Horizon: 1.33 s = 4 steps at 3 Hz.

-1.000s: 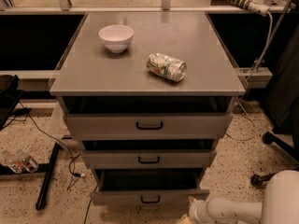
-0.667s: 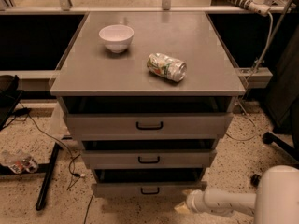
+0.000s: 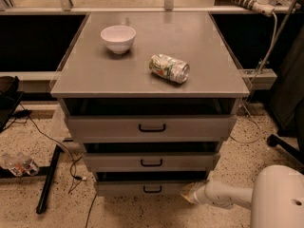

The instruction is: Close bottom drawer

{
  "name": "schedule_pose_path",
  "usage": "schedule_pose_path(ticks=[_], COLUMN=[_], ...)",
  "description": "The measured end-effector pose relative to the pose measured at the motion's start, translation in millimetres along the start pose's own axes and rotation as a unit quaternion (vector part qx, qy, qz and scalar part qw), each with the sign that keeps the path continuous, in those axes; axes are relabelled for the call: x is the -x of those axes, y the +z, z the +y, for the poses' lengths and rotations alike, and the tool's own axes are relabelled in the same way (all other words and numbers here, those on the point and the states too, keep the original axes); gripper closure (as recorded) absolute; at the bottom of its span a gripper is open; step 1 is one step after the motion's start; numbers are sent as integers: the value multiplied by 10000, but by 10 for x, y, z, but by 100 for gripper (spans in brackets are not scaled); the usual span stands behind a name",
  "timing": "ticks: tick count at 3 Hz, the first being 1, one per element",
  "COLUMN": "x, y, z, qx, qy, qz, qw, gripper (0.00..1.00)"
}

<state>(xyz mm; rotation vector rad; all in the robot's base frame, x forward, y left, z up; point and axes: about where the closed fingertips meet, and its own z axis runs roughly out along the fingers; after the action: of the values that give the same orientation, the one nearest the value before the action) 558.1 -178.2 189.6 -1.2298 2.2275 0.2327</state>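
Observation:
The bottom drawer [image 3: 145, 188] is the lowest and narrowest of three grey fronts, with a small black bar handle [image 3: 152, 189]. It stands only slightly out, with a thin dark gap above it. My gripper [image 3: 191, 192] is at the drawer front's right end, at the tip of my white arm [image 3: 228, 196] coming in from the lower right. It appears to touch the front's right edge.
The top drawer [image 3: 151, 126] and middle drawer [image 3: 151, 161] stand partly open above. A white bowl [image 3: 118, 38] and a crushed can [image 3: 169, 68] lie on the cabinet top. A black bar [image 3: 49, 179] and cables lie on the floor at left.
The bottom drawer has slid inward; its dark opening has shrunk to a thin gap. My gripper and arm have moved forward with the front.

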Motion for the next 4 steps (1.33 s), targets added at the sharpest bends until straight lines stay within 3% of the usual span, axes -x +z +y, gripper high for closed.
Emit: schedule_pose_path(ticks=[1,2,3,4], x=[-19,-55,-92,-95], y=[-66,-346,-509,-548], z=[81,412,744,912], qx=[112,410,637,770], qy=[33,-100,-161,-211], qz=[11,-37,-74,-119], qw=[9999,9991,9978,9967], gripper=[38,15,0,0])
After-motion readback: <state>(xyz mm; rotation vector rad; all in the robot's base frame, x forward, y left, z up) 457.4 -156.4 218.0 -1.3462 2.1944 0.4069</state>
